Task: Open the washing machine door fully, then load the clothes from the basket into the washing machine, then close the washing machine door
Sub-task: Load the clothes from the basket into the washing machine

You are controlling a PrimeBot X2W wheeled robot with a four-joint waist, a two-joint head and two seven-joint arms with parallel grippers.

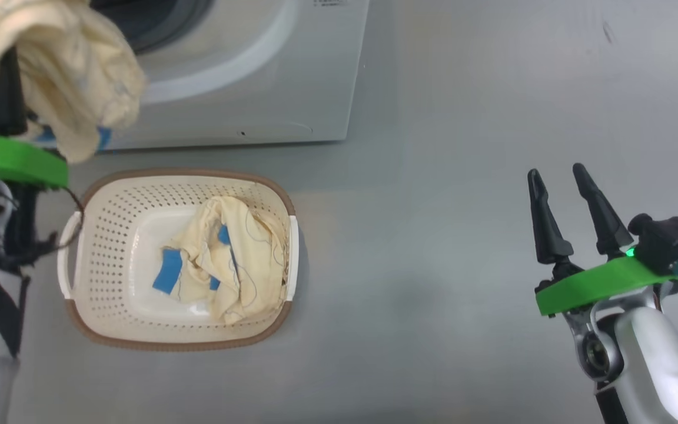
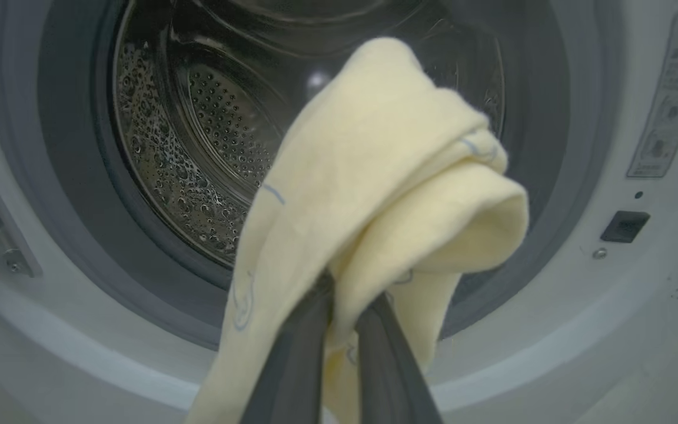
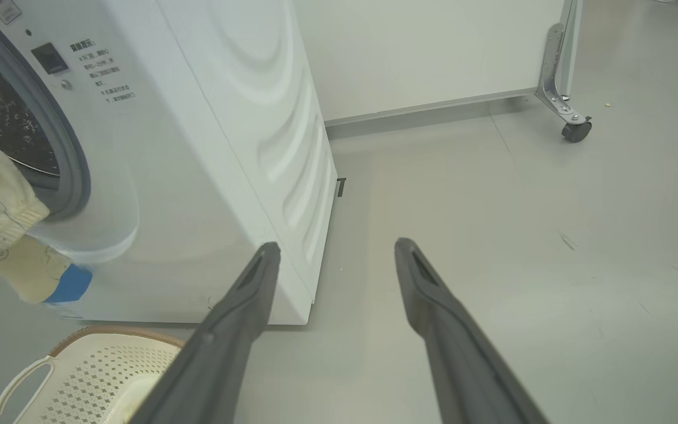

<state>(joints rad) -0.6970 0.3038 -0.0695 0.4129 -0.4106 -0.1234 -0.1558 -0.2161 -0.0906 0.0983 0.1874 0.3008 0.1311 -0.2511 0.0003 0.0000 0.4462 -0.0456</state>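
Pinched tight in the left gripper (image 2: 344,294), a cream garment (image 2: 386,176) hangs before the open drum (image 2: 198,165) of the washing machine (image 2: 610,294). At six o'clock of the machine, the basket (image 1: 103,235) holds another garment (image 1: 233,265). At the basket's three o'clock, well apart, the right gripper (image 1: 555,171) stands spread and empty.

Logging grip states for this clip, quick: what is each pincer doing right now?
Left pincer: closed on a cream garment, held before the washing machine opening.
Right pincer: open, holding nothing, above the floor.
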